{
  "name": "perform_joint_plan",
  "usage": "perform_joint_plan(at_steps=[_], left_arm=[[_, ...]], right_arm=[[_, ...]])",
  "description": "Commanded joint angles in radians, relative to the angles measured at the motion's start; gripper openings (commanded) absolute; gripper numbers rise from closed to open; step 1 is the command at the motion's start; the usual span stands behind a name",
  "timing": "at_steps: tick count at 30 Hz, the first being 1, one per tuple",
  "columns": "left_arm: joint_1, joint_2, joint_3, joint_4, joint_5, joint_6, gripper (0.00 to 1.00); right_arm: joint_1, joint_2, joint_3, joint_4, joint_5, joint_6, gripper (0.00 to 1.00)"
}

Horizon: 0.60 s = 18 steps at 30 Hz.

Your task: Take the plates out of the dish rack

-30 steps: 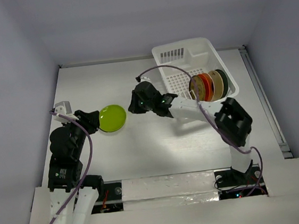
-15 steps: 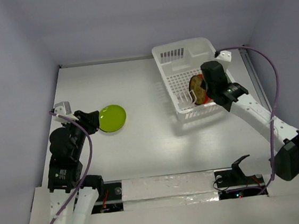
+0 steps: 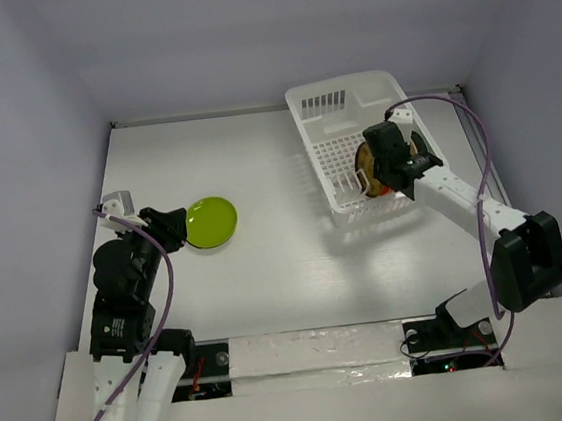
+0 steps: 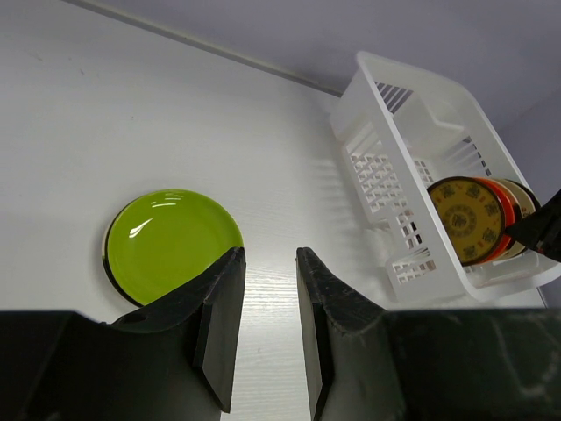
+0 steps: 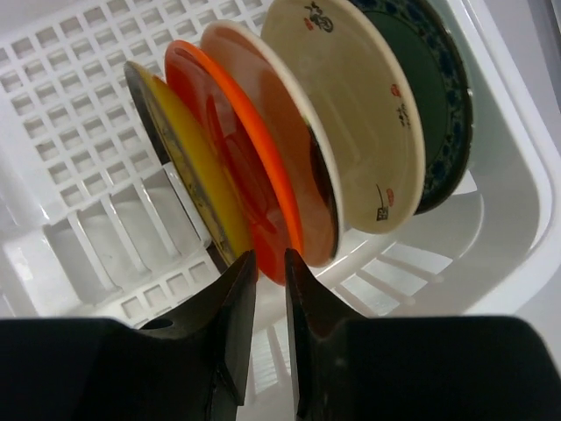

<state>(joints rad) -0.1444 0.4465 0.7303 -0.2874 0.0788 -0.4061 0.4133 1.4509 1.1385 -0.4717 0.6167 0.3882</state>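
The white dish rack (image 3: pixel 341 88) stands at the far right, and several plates stand on edge in it. In the right wrist view they are a patterned yellow plate (image 5: pixel 180 158), a red-orange plate (image 5: pixel 230 162), a brownish-orange plate with a cream rim, a beige plate (image 5: pixel 351 114) and a dark green plate (image 5: pixel 443 114). My right gripper (image 3: pixel 388 159) reaches into the rack. Its jaws (image 5: pixel 270 263) stand narrow on either side of the red-orange plate's lower rim. A lime green plate (image 3: pixel 211 221) lies flat on the table with a dark rim under it. My left gripper (image 4: pixel 268 263) is open and empty beside it.
The rack's near wall (image 5: pixel 508 219) curves close behind the plates. The rack also shows in the left wrist view (image 4: pixel 412 79). Walls close in the white table (image 3: pixel 267 272) on three sides.
My right arm swung from the table's middle to the right and now reaches into the rack onto the plates. The left arm and the lime green plate have not moved.
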Motion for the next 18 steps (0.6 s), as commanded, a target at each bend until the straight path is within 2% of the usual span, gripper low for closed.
perform_joint_plan(at_steps=[1,10,16,18], left_arm=[[-0.004,-0.002,-0.002,0.044,0.016,-0.005,0.27],[-0.004,-0.002,0.000,0.042,0.010,-0.005,0.27],[-0.004,0.008,-0.002,0.045,0.016,-0.005,0.27],[-0.004,0.008,-0.002,0.045,0.015,-0.005,0.27]], right_arm=[[-0.010,0.020,0.055,0.021,-0.009,-0.025,0.26],[-0.010,0.079,0.110,-0.001,-0.002,-0.034,0.26],[-0.010,-0.079,0.093,-0.012,0.028,-0.028,0.28],[-0.010,-0.115,0.087,0.005,-0.010,-0.037,0.33]])
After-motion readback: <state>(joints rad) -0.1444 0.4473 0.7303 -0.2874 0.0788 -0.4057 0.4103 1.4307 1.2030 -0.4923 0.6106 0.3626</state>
